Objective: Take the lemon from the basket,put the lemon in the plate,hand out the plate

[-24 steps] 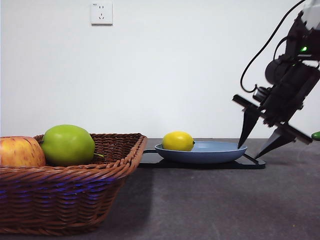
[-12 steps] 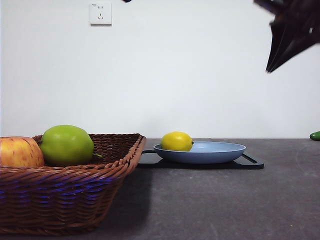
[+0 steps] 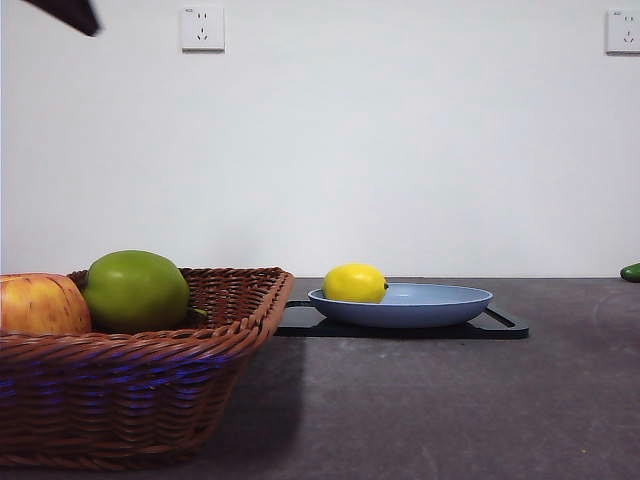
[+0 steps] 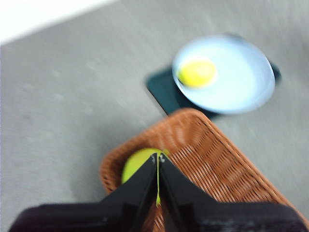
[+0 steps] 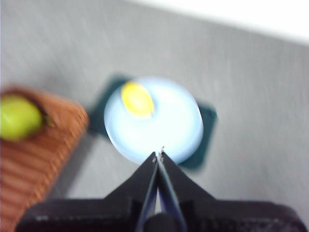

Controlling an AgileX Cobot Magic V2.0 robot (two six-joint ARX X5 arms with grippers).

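Note:
The yellow lemon [image 3: 355, 283] lies at the left side of the light blue plate [image 3: 440, 305], which rests on a flat black tray [image 3: 505, 325]. The wicker basket [image 3: 150, 385] stands near and to the left. Both wrist views are blurred. My left gripper [image 4: 158, 157] is shut and empty, high above the basket [image 4: 217, 159], with the lemon [image 4: 197, 72] and plate [image 4: 241, 77] beyond. My right gripper [image 5: 159, 155] is shut and empty, high above the plate [image 5: 164, 125] and lemon [image 5: 137, 100]. In the front view only a black tip [image 3: 70, 14] shows at the top left corner.
A green apple [image 3: 135, 291] and a red-yellow apple [image 3: 40, 305] sit in the basket. A small green object [image 3: 631, 271] lies at the right edge. Wall sockets [image 3: 202, 27] are on the white wall behind.
The arm that stood open-jawed beside the plate's right rim has lifted up and left the front view. A black tip now shows at the top left corner.

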